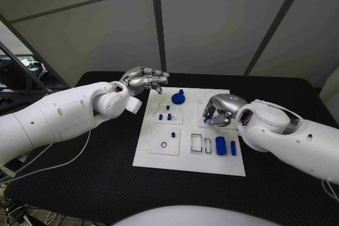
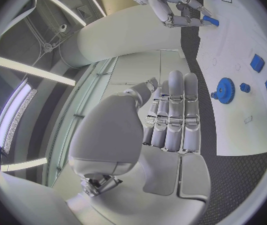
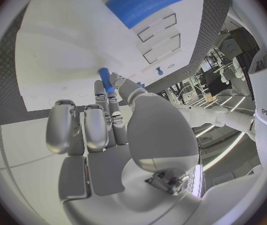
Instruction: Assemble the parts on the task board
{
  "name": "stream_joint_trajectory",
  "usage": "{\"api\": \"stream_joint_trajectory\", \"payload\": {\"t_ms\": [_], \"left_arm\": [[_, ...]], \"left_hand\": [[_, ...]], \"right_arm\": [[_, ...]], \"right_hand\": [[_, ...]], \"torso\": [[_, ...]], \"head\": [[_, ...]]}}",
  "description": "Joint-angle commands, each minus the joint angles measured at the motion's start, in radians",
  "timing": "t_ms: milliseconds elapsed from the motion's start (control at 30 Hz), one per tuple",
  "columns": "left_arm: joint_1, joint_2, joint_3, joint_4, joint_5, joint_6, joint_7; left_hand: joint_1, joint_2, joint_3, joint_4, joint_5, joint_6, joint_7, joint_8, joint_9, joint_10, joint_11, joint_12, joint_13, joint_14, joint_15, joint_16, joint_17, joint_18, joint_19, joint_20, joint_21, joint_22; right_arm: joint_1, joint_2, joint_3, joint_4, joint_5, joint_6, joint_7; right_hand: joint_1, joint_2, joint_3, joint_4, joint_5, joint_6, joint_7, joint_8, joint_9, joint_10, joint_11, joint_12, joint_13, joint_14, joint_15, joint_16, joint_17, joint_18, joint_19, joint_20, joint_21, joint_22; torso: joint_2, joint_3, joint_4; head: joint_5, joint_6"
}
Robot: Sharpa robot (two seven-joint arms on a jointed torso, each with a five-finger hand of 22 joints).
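Note:
The white task board (image 1: 190,157) lies in the middle of the black table. My right hand (image 1: 220,111) hovers over the board's right side and pinches a small blue peg (image 1: 207,119) between thumb and finger; the right wrist view shows the peg (image 3: 106,80) at the fingertips, just above the board. My left hand (image 1: 145,80) hangs over the board's far left corner, holding nothing, and its fingers (image 2: 174,110) lie stretched out side by side. A blue gear (image 1: 178,97) stands near it, also seen as the gear (image 2: 223,90) in the left wrist view.
Two short blue pegs (image 1: 165,116) stand in a block on the board's left. A thick blue cylinder (image 1: 221,145) and a thin blue one (image 1: 233,147) lie at the right, beside empty rectangular slots (image 1: 197,143). A small peg (image 1: 173,135) and a round hole (image 1: 164,144) sit near left.

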Motion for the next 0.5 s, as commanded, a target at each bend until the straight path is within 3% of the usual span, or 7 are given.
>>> {"api": "stream_joint_trajectory", "payload": {"t_ms": [33,500], "left_arm": [[0.002,0.002,0.001,0.001,-0.007,0.003,0.000],[0.001,0.001,0.001,-0.003,-0.007,0.003,0.000]], "left_hand": [[-0.010,-0.002,-0.004,-0.004,-0.004,-0.003,0.000,-0.006,0.002,-0.006,-0.003,-0.004,0.001,-0.001,0.003,-0.006,-0.002,-0.005,-0.002,0.007,-0.005,-0.001],[-0.010,-0.002,-0.004,-0.004,-0.004,-0.003,0.000,-0.006,0.002,-0.006,-0.003,-0.004,0.001,-0.001,0.003,-0.006,-0.002,-0.005,-0.002,0.007,-0.005,-0.001]], "right_arm": [[0.002,0.001,0.001,0.008,-0.008,-0.036,0.019],[0.002,-0.025,0.004,0.049,-0.008,-0.106,0.031]], "right_hand": [[0.007,0.018,0.008,-0.001,-0.002,0.015,-0.003,0.005,0.006,0.020,-0.007,0.005,0.005,0.027,-0.009,0.004,0.002,-0.020,0.007,-0.004,0.008,0.010],[0.011,0.020,0.010,-0.007,0.003,0.019,-0.004,0.004,0.008,0.024,-0.009,0.000,0.006,0.027,-0.011,0.003,0.000,-0.024,0.015,-0.007,0.022,0.028]], "torso": [[0.000,0.0001,-0.0006],[-0.001,0.0005,-0.0005]], "head": [[0.001,0.000],[-0.001,0.003]]}}
